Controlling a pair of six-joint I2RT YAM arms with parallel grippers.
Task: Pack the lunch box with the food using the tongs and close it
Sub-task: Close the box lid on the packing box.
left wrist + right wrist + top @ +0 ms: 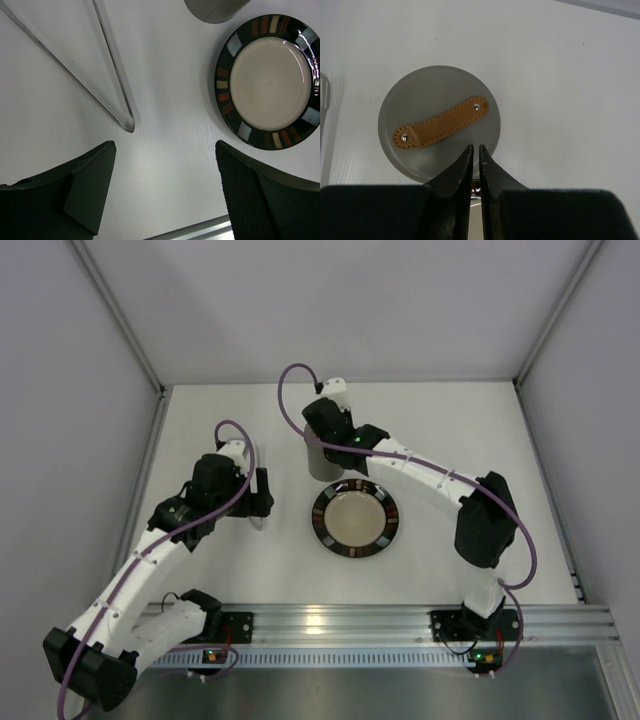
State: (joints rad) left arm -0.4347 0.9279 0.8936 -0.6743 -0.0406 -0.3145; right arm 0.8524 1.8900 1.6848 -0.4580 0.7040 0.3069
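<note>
The lunch box (321, 468) is a grey canister standing behind the plate, and its side (215, 10) shows in the left wrist view. Its round grey lid (440, 85) with a tan strap (440, 122) lies flat on top. My right gripper (475, 147) hangs shut and empty over the lid's near edge. The silver tongs (120, 107) lie on the table, their joined end just ahead of my open, empty left gripper (165, 145). The food is out of view.
The round plate (355, 545) with a dark striped rim and a cream centre lies bare in front of the lunch box and right of the left gripper. White walls stand at the table's back and sides. An aluminium rail (330, 620) runs along the near edge.
</note>
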